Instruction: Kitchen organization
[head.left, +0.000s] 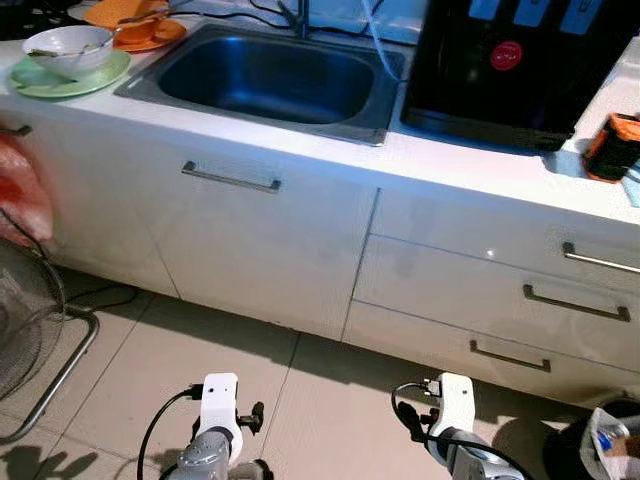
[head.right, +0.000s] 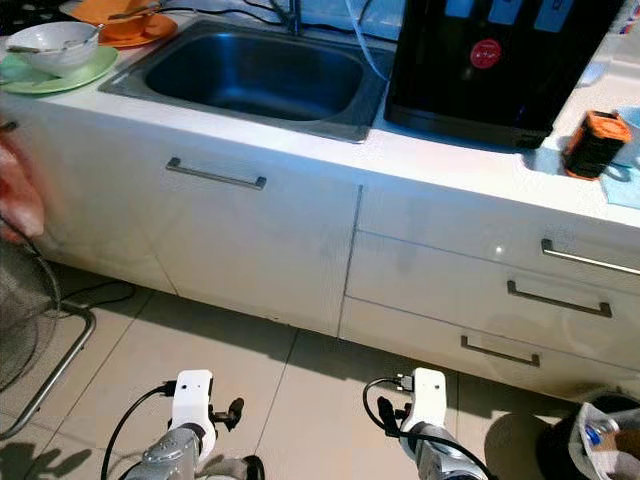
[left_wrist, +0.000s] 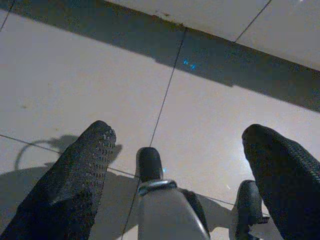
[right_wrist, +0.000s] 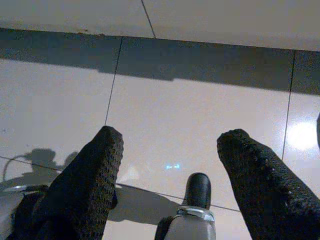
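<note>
A white kitchen tabletop (head.left: 440, 160) runs across the top of the head views. A steel sink (head.left: 265, 80) is set into it, and the sink looks bare inside. At the far left corner sits a white bowl (head.left: 68, 48) on a green plate (head.left: 60, 80). A spoon lies in the bowl. Just behind them is an orange plate (head.left: 140, 30) with an orange dish on it. To the right of the sink stands a big black machine (head.left: 520, 70) with a red round sticker. Near its right side lies a small orange and black thing (head.left: 612, 147); it is hard to tell what it is.

Under the sink is a white cabinet door (head.left: 270, 240) with a long metal handle. To the right of it are three drawers (head.left: 490, 300), each with a metal handle.

Both arms hang low over the tiled floor (head.left: 150, 350), well apart from the tabletop. The left gripper (left_wrist: 180, 165) points at the floor, and its jaws are spread wide with nothing between them. The right gripper (right_wrist: 172, 165) also points at the floor, jaws apart and holding nothing.

At the left edge is a round wire fan (head.left: 25, 310) and something pink and blurry above it. At the bottom right corner is a dark bin (head.left: 600, 440) with a bag and rubbish in it.
</note>
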